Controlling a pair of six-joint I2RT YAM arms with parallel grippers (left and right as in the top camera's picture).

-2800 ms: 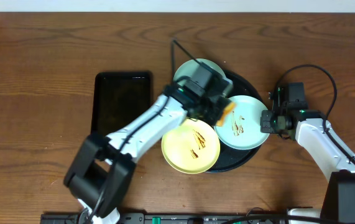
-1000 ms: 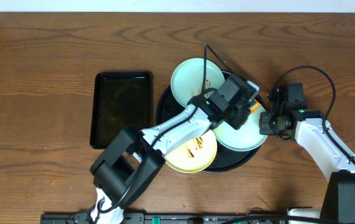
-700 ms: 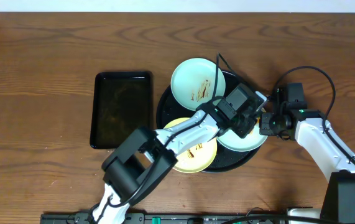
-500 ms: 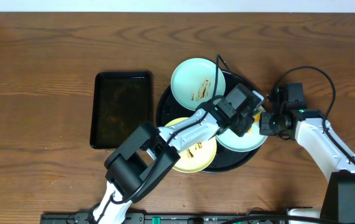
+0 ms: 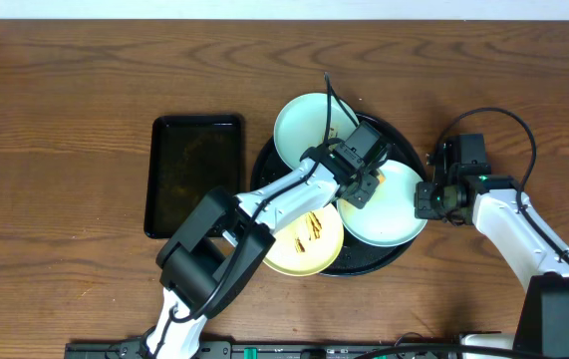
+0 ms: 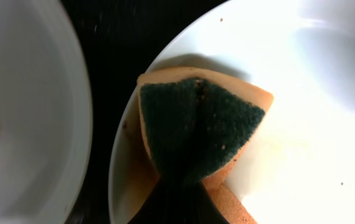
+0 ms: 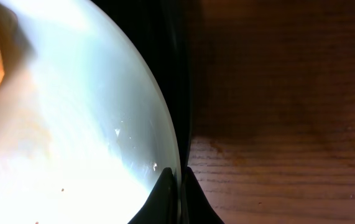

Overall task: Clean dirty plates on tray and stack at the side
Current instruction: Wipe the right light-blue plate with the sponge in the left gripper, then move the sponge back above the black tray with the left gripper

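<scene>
Left tool (image 6: 180,183) pinching folded, coarse-faced sponge (image 6: 197,121)

left gripper (image 5: 361,168) | back from mid light blue plate (image 5: 392,211) to its upper-left rim | sponge (image 6: 199,124) comes with it | plate's earlier brown smears no longer show

Desk (image 5: 65,120): brown wood grain, running across the whole overhead view.
Rectangular tray (image 5: 196,175): black, lying flat on the desk left of centre.
Round tray (image 5: 374,257): glossy black, sitting on the desk just beside the rectangular tray, on its right.
</scene>
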